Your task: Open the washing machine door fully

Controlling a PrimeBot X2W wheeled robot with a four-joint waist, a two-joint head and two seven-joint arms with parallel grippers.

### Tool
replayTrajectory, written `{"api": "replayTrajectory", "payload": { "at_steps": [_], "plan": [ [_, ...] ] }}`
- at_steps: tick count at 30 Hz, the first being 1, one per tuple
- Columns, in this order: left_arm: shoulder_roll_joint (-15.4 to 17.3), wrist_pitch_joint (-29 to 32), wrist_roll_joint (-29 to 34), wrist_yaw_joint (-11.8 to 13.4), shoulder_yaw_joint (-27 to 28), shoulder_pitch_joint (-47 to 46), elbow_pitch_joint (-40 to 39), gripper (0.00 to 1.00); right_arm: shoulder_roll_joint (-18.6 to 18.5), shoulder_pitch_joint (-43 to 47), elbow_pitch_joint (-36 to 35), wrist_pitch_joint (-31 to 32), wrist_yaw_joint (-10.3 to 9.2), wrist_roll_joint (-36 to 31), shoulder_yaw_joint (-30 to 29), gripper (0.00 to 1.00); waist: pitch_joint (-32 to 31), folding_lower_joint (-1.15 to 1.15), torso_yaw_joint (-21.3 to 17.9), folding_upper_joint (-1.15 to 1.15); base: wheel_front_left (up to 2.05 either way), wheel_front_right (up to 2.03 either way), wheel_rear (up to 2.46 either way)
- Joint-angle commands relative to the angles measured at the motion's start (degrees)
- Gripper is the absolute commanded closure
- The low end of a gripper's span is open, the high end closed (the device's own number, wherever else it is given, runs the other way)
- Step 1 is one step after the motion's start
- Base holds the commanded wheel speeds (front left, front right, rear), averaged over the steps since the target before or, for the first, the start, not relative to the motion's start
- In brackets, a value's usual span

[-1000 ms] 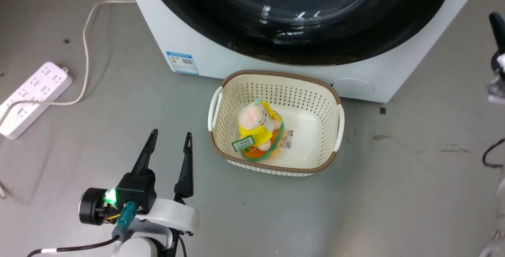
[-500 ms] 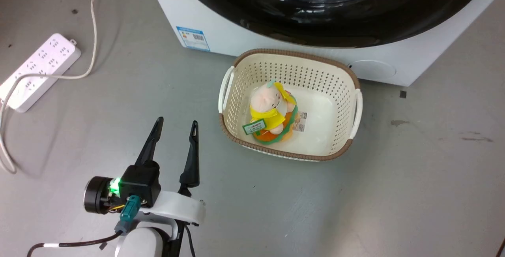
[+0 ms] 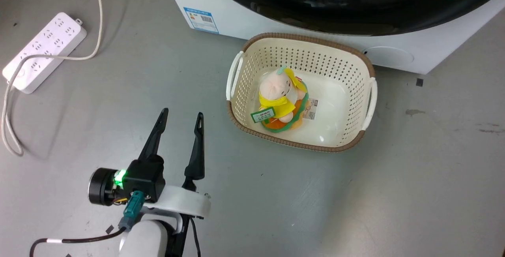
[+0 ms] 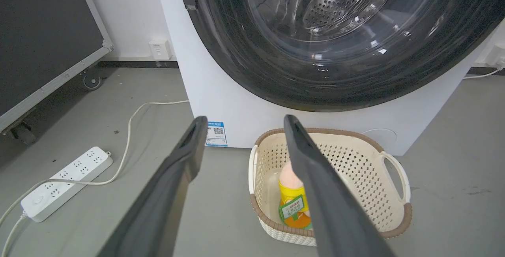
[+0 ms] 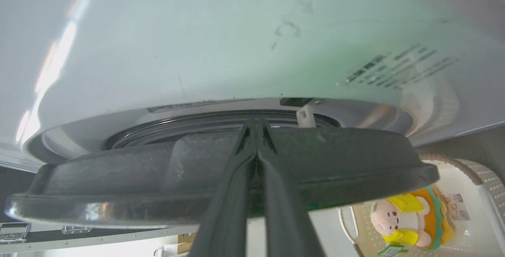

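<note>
Right pincer (image 5: 256,124) narrow, tips at the washing machine door (image 5: 118,186) rim; left pincer (image 3: 182,113) wide.

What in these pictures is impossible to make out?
Head view: the top edge cuts off most of the washing machine door.
Left wrist view: a finger of the left gripper hides part of the plush toy.
Head view: the blue label has print too small to read.
</note>
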Motion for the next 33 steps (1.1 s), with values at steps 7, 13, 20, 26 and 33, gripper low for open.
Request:
{"api": "replayTrajectory", "payload": {
  "at_steps": [7,13,20,26,33],
  "plan": [
    [0.1,-1.3,-0.5,0.8,-0.8,-1.2,0.7,0.00,-0.6,-3.4,5.9,6.4,0.08,2.3,-2.9,1.00,-0.2,0.00,0.7,0.00,0.00,0.00,0.00],
    [0.1,-1.7,-0.5,0.9,-0.9,-0.1,1.4,0.00,0.3,1.6,7.6,9.9,0.08,2.7,-2.8,1.00,-3.8,0.00,0.5,0.00,0.00,0.00,0.00],
    [0.1,-1.7,-0.5,0.7,-1.4,2.6,2.5,0.00,4.4,11.6,4.2,13.7,0.08,3.6,-1.0,1.00,-9.9,0.00,-0.2,0.00,0.00,0.00,0.00],
    [0.1,-1.7,-1.1,0.8,-2.1,5.5,3.6,0.00,9.2,20.4,-1.8,18.6,0.08,5.8,0.5,1.00,-14.7,0.00,-0.6,0.00,0.00,0.00,0.00],
    [0.1,-1.7,-1.0,0.5,-3.1,8.2,4.2,0.00,14.2,29.5,-10.6,25.6,0.08,9.0,2.9,1.00,-18.5,0.00,-0.5,0.00,0.00,0.00,0.00]
  ]
}}
